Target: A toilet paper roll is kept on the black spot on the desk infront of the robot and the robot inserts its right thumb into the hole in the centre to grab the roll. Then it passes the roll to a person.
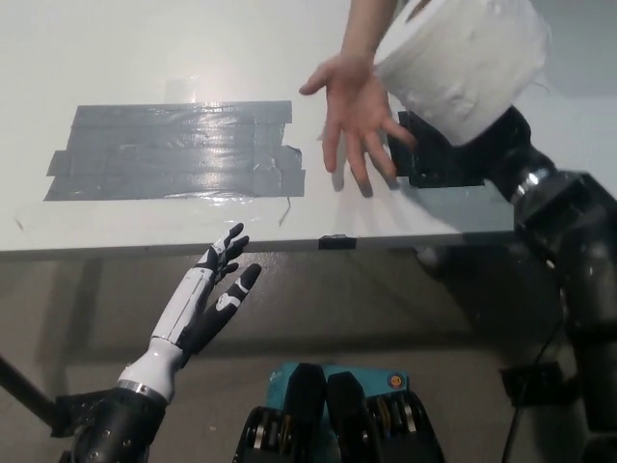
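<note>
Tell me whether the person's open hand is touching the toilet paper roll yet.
Cannot tell. In the head view the person's hand, palm up with fingers spread, sits right against the toilet paper roll held on the right hand; no gap or contact shows plainly.

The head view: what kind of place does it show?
Probably a lab or test bench: a plain white desk marked with grey tape and a black spot; a person's hand reaches toward the toilet paper roll.
</note>
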`<state>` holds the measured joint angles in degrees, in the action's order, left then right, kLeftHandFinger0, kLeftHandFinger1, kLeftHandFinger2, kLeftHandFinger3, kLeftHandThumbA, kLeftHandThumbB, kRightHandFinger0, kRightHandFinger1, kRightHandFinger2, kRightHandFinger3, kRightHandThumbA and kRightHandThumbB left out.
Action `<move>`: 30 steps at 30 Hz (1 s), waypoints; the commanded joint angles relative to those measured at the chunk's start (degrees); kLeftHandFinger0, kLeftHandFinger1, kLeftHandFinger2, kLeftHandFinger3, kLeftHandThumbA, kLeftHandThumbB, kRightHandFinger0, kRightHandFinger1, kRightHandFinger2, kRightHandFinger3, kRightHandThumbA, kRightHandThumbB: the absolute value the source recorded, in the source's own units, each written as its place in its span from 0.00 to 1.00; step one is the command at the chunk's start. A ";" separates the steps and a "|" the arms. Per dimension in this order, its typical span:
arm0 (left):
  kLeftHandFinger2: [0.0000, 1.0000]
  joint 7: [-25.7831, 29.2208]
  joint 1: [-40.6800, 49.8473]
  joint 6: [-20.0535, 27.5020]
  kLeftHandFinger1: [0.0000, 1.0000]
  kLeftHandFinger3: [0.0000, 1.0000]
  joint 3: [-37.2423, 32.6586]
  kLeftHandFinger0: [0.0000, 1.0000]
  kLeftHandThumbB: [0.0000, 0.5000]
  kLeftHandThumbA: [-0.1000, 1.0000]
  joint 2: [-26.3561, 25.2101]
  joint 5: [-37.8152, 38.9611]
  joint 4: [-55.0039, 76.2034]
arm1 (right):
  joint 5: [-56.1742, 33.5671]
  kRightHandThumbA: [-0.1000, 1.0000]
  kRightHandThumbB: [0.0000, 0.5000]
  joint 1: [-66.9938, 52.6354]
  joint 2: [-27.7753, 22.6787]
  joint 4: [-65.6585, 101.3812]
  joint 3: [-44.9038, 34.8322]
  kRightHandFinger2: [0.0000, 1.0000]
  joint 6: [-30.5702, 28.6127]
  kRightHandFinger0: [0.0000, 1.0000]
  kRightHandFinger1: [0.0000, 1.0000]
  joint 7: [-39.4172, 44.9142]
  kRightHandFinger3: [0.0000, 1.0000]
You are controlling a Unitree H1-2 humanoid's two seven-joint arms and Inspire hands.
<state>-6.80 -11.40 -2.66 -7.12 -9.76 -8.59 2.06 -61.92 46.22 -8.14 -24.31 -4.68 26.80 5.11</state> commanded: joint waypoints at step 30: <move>1.00 -2.11 -2.78 -1.52 1.00 1.00 -1.15 1.00 0.00 0.54 -1.48 -0.84 2.54 | 51.63 0.00 0.42 24.07 -7.92 -24.50 30.86 0.92 -12.41 0.19 0.61 -3.20 0.83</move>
<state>-6.80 -11.69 -3.97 -7.49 -9.76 -8.63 1.95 -24.82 61.13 -13.62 -49.36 22.44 22.94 1.68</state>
